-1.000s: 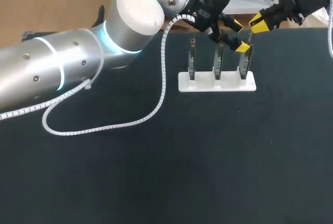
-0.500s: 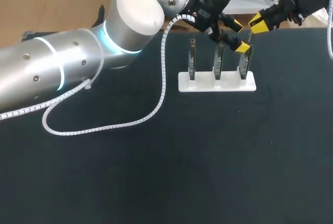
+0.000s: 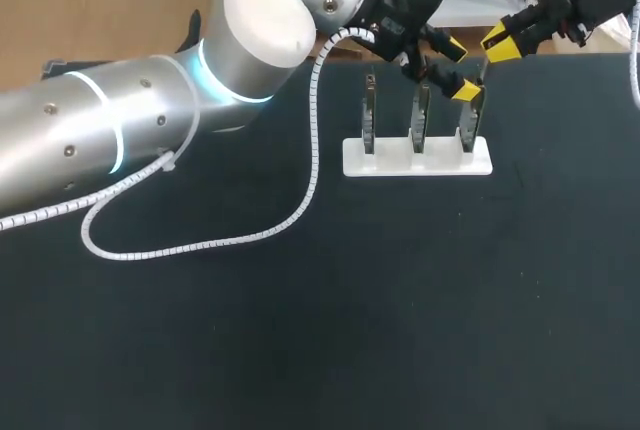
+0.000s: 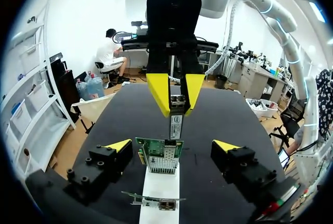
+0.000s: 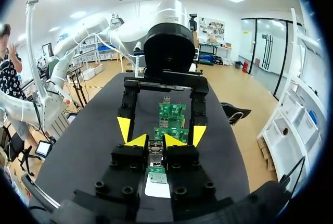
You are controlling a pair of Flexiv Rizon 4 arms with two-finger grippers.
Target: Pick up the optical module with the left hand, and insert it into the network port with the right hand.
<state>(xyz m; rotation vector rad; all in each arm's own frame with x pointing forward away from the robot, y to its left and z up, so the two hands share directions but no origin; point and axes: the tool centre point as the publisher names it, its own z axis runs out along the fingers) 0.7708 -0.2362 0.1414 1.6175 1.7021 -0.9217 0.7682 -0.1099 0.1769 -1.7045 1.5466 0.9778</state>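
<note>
Left end effector (image 4: 171,147): spread wide, straddling the green card (image 4: 159,156).
Right end effector (image 4: 177,107): clamped on the module (image 4: 176,126).

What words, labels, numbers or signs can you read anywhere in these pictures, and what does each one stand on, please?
No text can be read as it stands.
Print on the pale label of the module, held in the right gripper: too small to read.
Markings on the green board in the white stand: too blurred to read.
On the table: no print seen.
</note>
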